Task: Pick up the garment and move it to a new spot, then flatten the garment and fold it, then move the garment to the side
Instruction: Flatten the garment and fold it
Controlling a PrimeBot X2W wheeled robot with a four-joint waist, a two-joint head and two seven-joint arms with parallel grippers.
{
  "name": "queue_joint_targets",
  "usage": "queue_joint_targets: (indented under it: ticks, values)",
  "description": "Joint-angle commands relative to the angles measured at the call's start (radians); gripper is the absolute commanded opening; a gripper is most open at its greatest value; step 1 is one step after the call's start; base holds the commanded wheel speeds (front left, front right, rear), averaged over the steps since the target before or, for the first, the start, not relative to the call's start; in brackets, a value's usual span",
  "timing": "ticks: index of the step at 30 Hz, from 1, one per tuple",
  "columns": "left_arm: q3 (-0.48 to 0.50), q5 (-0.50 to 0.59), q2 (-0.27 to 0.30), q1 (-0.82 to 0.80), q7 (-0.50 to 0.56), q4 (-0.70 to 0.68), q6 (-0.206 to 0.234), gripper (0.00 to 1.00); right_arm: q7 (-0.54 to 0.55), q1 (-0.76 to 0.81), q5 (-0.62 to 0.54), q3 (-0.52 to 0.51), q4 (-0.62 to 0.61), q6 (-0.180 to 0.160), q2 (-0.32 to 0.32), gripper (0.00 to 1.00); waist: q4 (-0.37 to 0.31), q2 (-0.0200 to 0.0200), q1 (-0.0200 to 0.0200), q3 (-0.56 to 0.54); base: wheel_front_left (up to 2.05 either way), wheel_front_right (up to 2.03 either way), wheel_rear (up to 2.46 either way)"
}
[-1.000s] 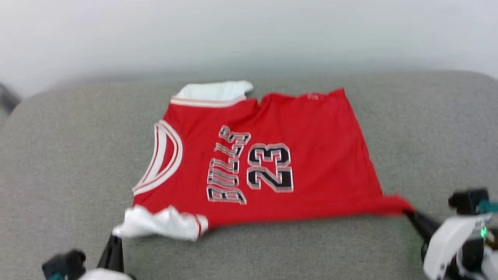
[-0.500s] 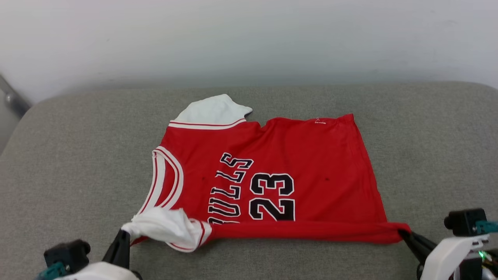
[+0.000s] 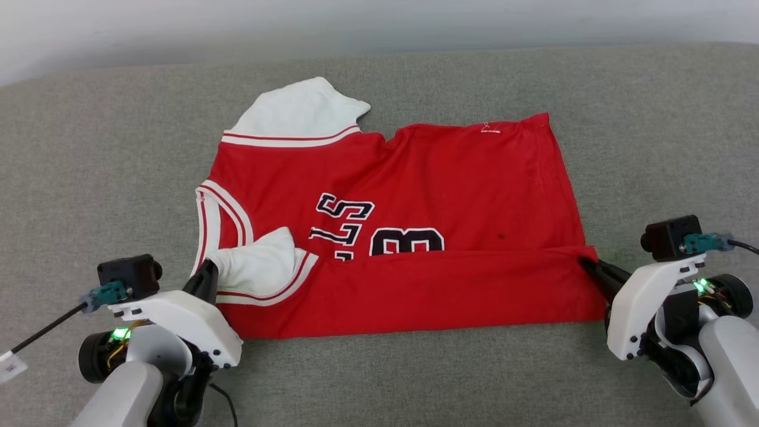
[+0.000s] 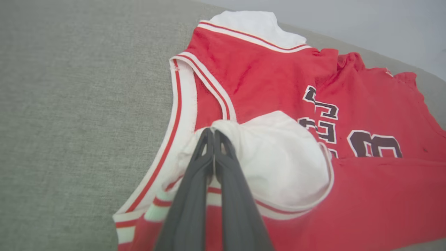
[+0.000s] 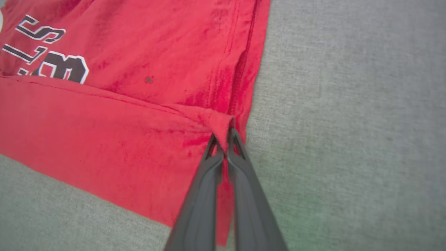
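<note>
The red garment (image 3: pixel 427 184) lies spread on the grey cushion, collar to the left, with its near long edge turned over onto the front so the letters and the number are half covered. One white sleeve (image 3: pixel 296 110) lies flat at the far side. My left gripper (image 3: pixel 209 274) is shut on the near white sleeve (image 4: pixel 275 157), which is pulled over the collar side. My right gripper (image 3: pixel 590 267) is shut on the hem corner (image 5: pixel 223 122) of the folded strip (image 5: pixel 104 139) at the right.
The grey upholstered surface (image 3: pixel 89 154) stretches all around the shirt, with wide room to the left, right and front. A pale wall (image 3: pixel 178 24) runs along the back edge. Both white forearms sit at the lower corners of the head view.
Both grippers have carried the near edge away from me, laying a red band over the lower front and hiding part of the lettering. The head camera has also tilted down.
</note>
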Motion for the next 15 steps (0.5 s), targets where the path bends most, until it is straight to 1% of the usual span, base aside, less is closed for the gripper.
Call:
queue_joint_targets:
  ticks: [1,2,3,8,11,15]
  values:
    - [-0.007,-0.011,-0.017,-0.028,0.010,0.042,-0.017,0.29,-0.032,-0.027,0.003,0.019,0.041,-0.001,0.004,0.43,-0.003,0.0000,-0.0002,0.021,0.00,0.00,0.00]
    - [-0.010,-0.015,-0.023,-0.038,0.009,0.065,-0.025,0.73,-0.053,-0.036,-0.002,0.029,0.059,-0.001,0.003,1.00,-0.003,0.0000,-0.0002,0.023,0.00,0.00,0.00]
    - [-0.010,-0.021,-0.031,-0.048,0.007,0.084,-0.034,1.00,-0.072,-0.042,-0.005,0.038,0.077,-0.001,0.002,1.00,-0.003,0.0000,-0.0002,0.023,0.00,0.00,0.00]
    - [-0.010,-0.052,-0.051,-0.045,-0.004,0.160,-0.075,1.00,-0.204,-0.025,0.002,0.065,0.132,-0.001,0.007,1.00,-0.004,0.0000,-0.0002,-0.009,0.00,0.00,0.00]
    - [0.004,-0.068,-0.036,-0.021,-0.006,0.168,-0.085,1.00,-0.323,0.008,-0.006,0.051,0.129,-0.001,0.010,1.00,-0.006,0.0000,-0.0002,-0.048,0.00,0.00,0.00]
    - [0.024,-0.091,0.005,0.021,0.020,0.127,-0.080,1.00,-0.440,0.060,-0.029,0.016,0.104,-0.001,0.015,1.00,-0.014,0.0000,-0.0002,-0.107,0.00,0.00,0.00]
